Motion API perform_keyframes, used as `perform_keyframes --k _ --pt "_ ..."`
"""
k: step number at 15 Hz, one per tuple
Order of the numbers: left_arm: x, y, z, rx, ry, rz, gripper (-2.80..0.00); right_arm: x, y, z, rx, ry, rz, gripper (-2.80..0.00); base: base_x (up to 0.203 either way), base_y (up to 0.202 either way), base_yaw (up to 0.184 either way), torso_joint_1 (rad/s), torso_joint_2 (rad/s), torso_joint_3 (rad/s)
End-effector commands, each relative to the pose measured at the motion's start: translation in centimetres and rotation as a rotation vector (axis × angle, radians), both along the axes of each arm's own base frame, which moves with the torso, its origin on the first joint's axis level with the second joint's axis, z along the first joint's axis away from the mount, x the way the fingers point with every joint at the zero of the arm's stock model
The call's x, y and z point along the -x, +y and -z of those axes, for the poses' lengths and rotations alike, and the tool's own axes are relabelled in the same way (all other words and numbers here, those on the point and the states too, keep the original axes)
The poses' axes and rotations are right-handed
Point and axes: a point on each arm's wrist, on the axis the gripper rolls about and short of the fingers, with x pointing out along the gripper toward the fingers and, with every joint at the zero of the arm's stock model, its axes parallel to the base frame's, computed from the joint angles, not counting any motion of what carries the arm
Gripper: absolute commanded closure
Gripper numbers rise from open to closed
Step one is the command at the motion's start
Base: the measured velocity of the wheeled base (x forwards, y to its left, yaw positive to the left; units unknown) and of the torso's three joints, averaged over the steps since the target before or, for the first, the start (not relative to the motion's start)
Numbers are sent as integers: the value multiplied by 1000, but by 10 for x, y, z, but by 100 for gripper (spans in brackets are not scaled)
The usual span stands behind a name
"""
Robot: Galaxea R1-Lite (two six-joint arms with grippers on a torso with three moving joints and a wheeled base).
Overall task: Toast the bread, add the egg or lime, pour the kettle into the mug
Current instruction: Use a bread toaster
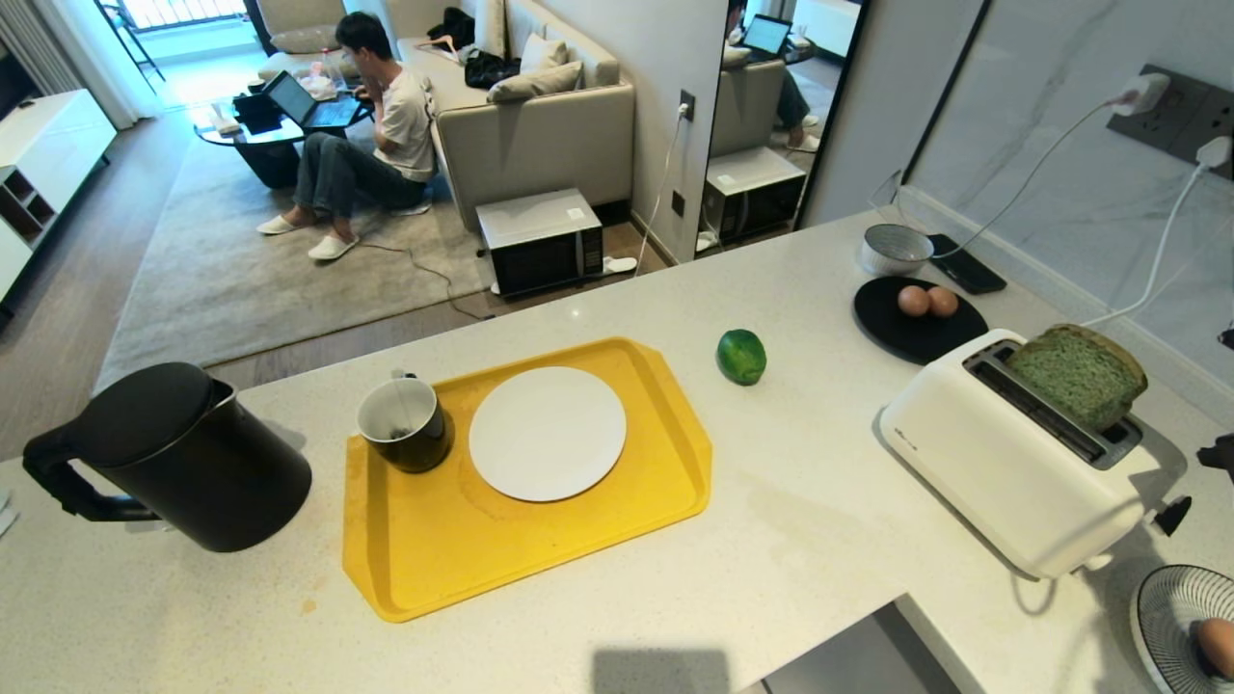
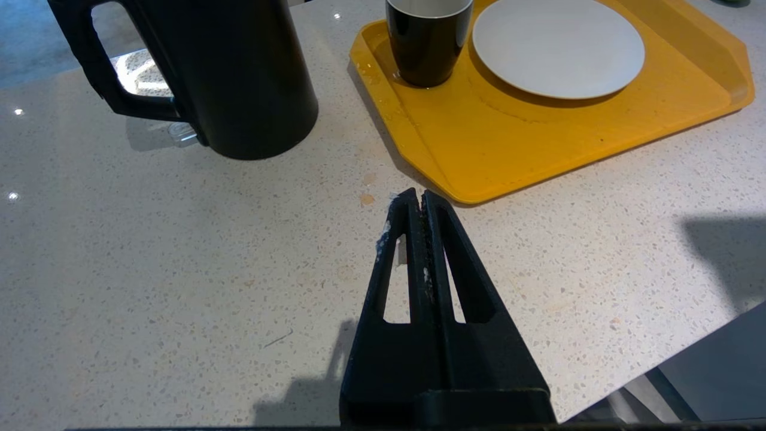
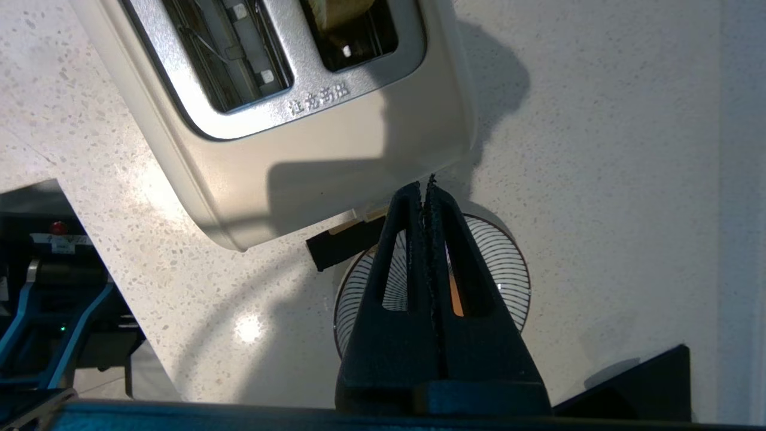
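Bread [image 1: 1078,374] sits in toaster [image 1: 1012,453], both grippers pressed together and empty.
Right gripper [image 3: 426,190] jaws closed, tips just past the toaster's lever end, striped bowl [image 3: 508,263] beneath them. Left gripper [image 2: 417,200] jaws closed over bare counter [image 2: 149,269]; kettle [image 2: 227,72], mug [image 2: 428,36] on yellow tray [image 2: 538,143] ahead of its tips. Lime [image 1: 740,357] between tray and toaster.

Green-crumb bread [image 1: 1078,374] with brown crust is sticking up tilted out of the toaster's far slot; two pinkish-brown eggs [image 1: 926,302] are sitting side by side, touching; glossy dark green lime [image 1: 741,357] is resting alone between the eggs and mug; tall matte black kettle [image 1: 183,453] is standing upright, lid on, handle facing away from the mug; dark mug [image 1: 404,423] is standing upright, white inside, teabag string over the rim
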Motion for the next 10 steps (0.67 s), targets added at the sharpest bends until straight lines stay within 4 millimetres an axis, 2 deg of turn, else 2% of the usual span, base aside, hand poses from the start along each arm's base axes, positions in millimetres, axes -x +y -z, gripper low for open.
perform_keyframes --k 1,10 --pt "0 0 0 0 -1 0 0 -2 -3 14 -22 44 2 0 0 0 0 0 0 0" --pt "0 0 0 0 -1 0 0 -7 -5 35 -55 113 -2 0 0 0 0 0 0 0"
